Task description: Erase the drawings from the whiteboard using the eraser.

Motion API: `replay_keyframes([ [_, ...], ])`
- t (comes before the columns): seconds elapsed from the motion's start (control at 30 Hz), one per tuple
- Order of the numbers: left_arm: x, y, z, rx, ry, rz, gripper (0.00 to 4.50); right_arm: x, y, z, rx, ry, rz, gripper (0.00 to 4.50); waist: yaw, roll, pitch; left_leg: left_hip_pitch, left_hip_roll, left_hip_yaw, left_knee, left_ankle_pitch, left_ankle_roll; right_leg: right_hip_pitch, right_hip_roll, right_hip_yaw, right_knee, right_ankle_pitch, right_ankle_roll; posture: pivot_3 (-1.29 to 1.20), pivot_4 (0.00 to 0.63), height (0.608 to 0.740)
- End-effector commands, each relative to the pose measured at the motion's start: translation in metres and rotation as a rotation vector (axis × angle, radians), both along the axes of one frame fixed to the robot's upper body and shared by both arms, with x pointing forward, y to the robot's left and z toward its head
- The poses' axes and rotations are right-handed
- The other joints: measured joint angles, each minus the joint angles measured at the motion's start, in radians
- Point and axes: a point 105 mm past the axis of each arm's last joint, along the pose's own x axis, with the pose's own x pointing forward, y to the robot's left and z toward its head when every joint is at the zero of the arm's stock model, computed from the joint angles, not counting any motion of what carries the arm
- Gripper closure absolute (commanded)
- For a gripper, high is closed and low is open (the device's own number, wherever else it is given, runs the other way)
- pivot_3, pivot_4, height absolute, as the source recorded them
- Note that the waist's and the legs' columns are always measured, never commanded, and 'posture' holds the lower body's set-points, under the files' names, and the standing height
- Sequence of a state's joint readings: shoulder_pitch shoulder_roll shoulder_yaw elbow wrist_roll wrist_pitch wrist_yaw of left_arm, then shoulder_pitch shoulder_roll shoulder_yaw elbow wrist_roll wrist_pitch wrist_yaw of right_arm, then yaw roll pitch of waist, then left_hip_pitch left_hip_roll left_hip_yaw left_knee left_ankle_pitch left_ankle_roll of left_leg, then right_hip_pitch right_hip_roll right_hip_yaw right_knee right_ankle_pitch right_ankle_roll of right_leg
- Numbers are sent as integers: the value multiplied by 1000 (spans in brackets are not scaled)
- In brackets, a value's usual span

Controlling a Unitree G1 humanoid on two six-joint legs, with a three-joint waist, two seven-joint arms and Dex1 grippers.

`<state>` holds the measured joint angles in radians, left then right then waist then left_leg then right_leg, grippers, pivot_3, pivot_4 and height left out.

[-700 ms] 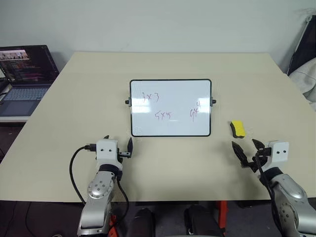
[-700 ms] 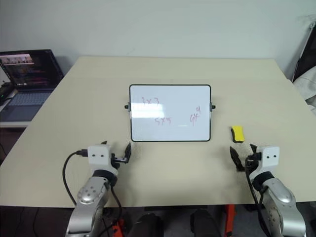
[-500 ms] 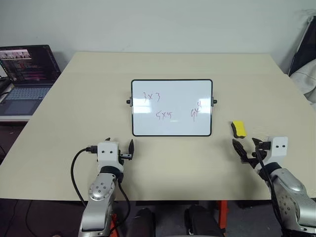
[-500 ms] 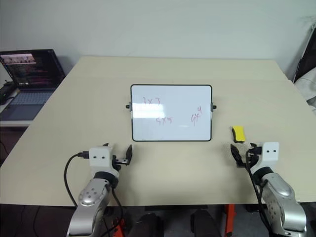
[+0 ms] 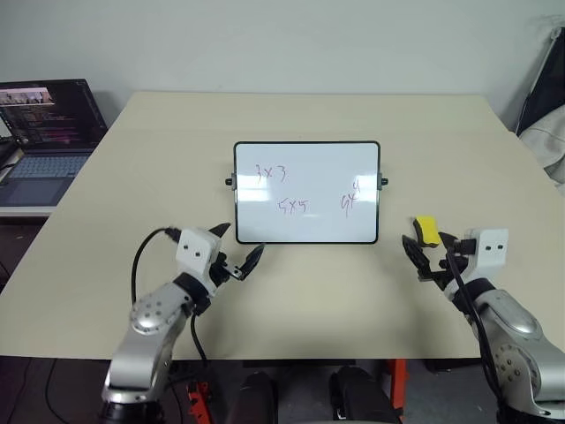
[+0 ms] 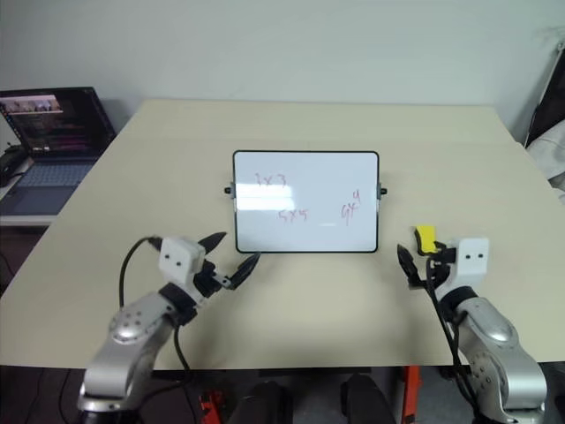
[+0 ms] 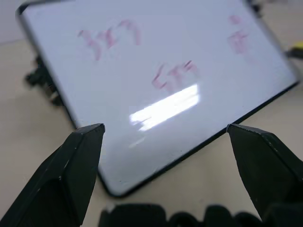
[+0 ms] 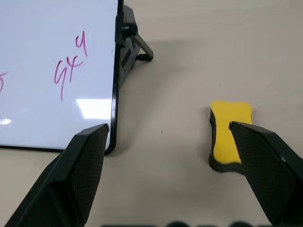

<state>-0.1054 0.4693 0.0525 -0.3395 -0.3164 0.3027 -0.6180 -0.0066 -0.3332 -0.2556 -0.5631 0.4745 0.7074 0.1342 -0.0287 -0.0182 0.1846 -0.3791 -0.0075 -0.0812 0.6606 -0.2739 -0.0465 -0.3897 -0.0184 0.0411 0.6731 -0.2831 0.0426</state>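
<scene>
On the table [image 5: 115, 177], right of the whiteboard [image 5: 306, 192] and its drawings [image 5: 292, 206], the eraser [image 5: 426, 230] is lying ungrasped, right gripper [image 5: 428, 256] and left gripper [image 5: 233, 247] hanging spread; a skewed approach is risking nudging it away.

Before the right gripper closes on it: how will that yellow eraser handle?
The eraser looks like a small foam block, so it is probably light and squashes a little under a grip. It lies flat on the table, unlikely to roll or tip. The open right gripper looks wide enough to straddle it.
</scene>
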Motion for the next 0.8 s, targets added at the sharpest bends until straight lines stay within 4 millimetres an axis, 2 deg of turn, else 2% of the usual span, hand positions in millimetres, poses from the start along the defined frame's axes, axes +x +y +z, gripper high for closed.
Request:
replay_keyframes([
  [0.03, -1, -26, 19, 16, 22, -267, 0, 7, -13, 25, -40, -46, -81, 44, 2, 0, 0, 0, 0, 0, 0, 0, 0, 0, 0, 0, 0, 0, 0, 0, 150, 740],
  [0.1, -2, -38, 29, 29, 56, -389, 0, 15, -24, 31, -39, -41, -130, 44, 1, 0, 0, 0, -1, 1, 0, 0, 0, 0, 0, 0, 0, 0, -1, 0, 150, 740],
  [0.17, -7, -41, 36, 55, 71, -479, 0, 20, -26, 33, -39, -23, -142, 44, -1, 0, 0, -1, -1, 1, 0, 0, 0, 0, 0, 0, -1, 2, -3, 0, 150, 740],
  [0.27, -14, -54, 41, 133, 75, -606, 0, 29, -36, 25, -62, 50, -150, 44, -4, 0, 0, -2, -1, 1, -1, -1, 1, -1, 0, 0, -1, 2, -3, 0, 150, 740],
  [0.37, -17, -64, 43, 156, 91, -685, 0, 36, -37, 12, -71, 121, -121, 44, -4, 0, 0, -3, -1, 2, -3, -1, 2, -3, 0, 1, -1, 1, -3, 0, 150, 740],
  [0.57, -19, -77, 45, 175, 82, -733, 0, 44, -36, -6, -78, 183, -107, 44, -5, 0, 0, -4, -1, 2, -3, -2, 2, -5, 0, 2, 0, 1, -3, 0, 150, 740],
  [0.8, -19, -71, 41, 182, 93, -716, 0, 53, -36, -19, -81, 191, -128, 44, -4, 0, 0, -4, -1, 1, -3, -2, 2, -5, 0, 3, 0, 1, -3, 0, 150, 740],
])
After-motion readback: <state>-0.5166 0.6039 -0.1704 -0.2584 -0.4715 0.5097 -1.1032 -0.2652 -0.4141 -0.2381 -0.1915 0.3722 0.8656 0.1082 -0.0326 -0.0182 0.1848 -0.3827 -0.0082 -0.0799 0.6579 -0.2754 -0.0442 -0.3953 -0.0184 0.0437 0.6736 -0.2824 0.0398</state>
